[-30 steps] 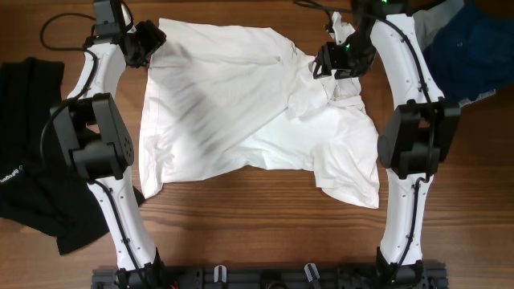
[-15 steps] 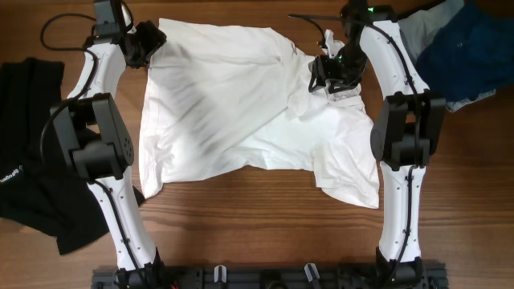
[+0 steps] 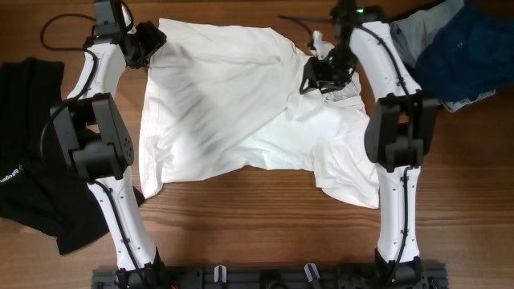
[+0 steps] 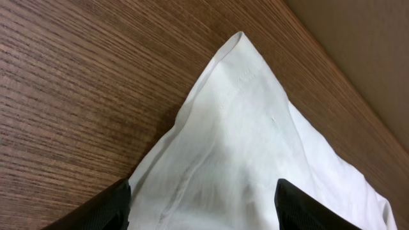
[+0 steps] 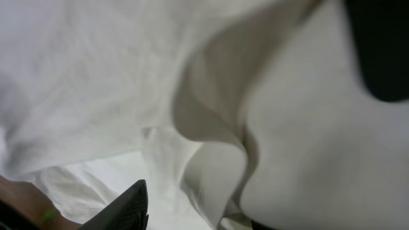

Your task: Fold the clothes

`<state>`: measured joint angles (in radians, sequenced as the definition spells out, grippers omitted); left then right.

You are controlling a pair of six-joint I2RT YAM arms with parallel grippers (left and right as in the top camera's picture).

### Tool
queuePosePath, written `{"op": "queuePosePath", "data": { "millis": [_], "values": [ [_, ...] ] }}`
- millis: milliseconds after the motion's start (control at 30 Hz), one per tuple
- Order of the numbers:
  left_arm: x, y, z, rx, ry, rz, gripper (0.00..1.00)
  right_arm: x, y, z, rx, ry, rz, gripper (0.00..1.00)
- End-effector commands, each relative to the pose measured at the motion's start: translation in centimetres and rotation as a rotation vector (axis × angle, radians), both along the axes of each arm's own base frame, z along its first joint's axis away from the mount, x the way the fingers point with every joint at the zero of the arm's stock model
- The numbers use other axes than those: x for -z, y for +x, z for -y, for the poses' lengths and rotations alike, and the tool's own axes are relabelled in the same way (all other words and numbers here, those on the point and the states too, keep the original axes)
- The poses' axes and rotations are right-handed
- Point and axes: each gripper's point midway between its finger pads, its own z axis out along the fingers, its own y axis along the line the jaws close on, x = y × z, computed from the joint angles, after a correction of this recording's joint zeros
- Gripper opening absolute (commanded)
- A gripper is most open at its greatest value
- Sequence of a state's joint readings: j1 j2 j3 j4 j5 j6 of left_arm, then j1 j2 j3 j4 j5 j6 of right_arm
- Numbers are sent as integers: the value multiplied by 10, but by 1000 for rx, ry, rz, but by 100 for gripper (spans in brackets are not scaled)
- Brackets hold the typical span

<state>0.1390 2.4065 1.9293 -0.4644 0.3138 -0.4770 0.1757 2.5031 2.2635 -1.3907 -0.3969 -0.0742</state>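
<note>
Here the shirt (image 3: 233, 104) lies spread mid-surface (image 3: 241, 225). The left hand (image 4: 204, 191), fingers wide, straddles its far left corner. The right hand (image 3: 321, 76) moves over the bunched sleeve, its fingers part open. A black garment (image 3: 28, 160) lies left. A blue garment (image 3: 466, 48) and a grey garment (image 3: 414, 32) lie far right.

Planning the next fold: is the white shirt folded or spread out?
Mostly spread: the white shirt lies open on the table, rumpled only near the right gripper.
</note>
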Motion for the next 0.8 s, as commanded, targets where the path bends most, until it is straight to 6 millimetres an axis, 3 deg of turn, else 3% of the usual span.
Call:
{"op": "queuePosePath", "data": {
  "millis": [0, 67, 100, 167, 233, 267, 333, 400, 467, 600, 667, 767],
  "values": [
    [-36, 6, 3, 10, -4, 65, 72, 4, -8, -28, -71, 31, -1, 50],
    [-36, 6, 3, 10, -5, 63, 72, 5, -8, -31, -68, 17, 3, 41],
    [-36, 5, 3, 10, -5, 60, 72, 6, -7, -29, -53, -3, 3, 25],
    [-35, 5, 3, 10, -6, 57, 72, 8, -6, -24, -34, -31, -1, 4],
    [-34, 4, 3, 10, -6, 53, 73, 8, -6, -20, -27, -39, -4, 4],
    [-34, 4, 3, 10, -6, 52, 73, 9, -5, -17, -21, -43, -6, 13],
    [-34, 3, 3, 10, -7, 48, 73, 9, -5, -13, 3, -46, -16, 54],
    [-33, 3, 4, 10, -7, 45, 73, 9, -5, -8, 12, -51, -21, 67],
    [-33, 2, 4, 10, -7, 45, 73, 9, -4, -2, 18, -65, -24, 70],
    [-33, 3, 4, 10, -7, 45, 73, 10, -5, 0, 16, -73, -24, 65],
    [-33, 2, 4, 10, -7, 45, 74, 9, -7, -2, 11, -74, -29, 58],
    [-33, 3, 4, 10, -7, 45, 74, 9, -9, -4, 5, -75, -34, 57]
  ]
}}
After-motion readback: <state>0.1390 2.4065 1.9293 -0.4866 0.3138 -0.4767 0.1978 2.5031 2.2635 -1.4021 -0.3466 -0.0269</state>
